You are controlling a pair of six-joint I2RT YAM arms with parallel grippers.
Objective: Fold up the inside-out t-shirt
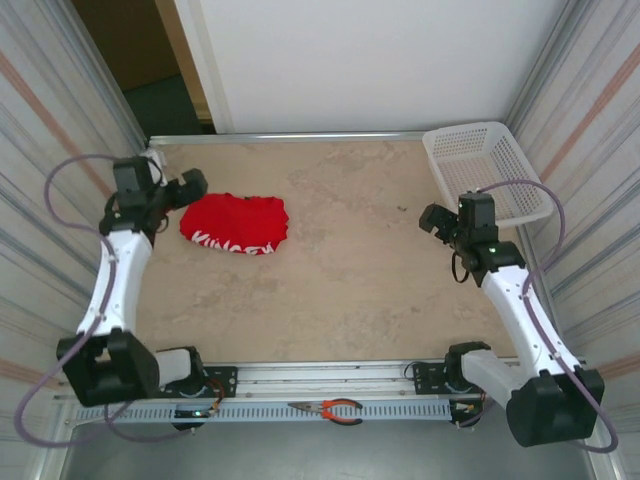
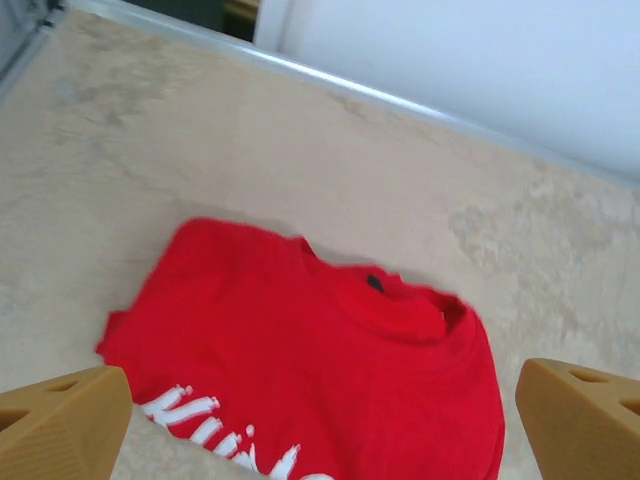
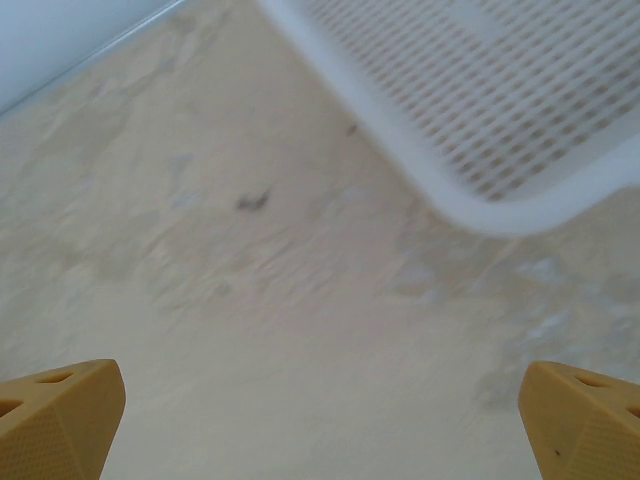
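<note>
Lying bunched on the left of the table (image 1: 350, 280): red t-shirt (image 1: 235, 224), likely light, limp, prone to slipping. Best pinched at hem or sleeve edge. Left claw (image 1: 178, 190) just beside it, right claw (image 1: 437, 220) well apart, both wide open, empty

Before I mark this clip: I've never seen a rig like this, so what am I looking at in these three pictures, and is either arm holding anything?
Two white robot arms are bolted at the near edge of a table. The overhead picture looks down from behind them. The other two come from cameras on each wrist; the tan blocks at their bottom corners are that arm's own fingers.

On the table lies a bunched red t-shirt with white lettering, and a white plastic basket sits at the far right corner. Orange-handled pliers rest on the rail between the bases.

The left gripper hovers by the shirt, jaws wide open. The right gripper is open too, near the basket. Neither holds anything.
</note>
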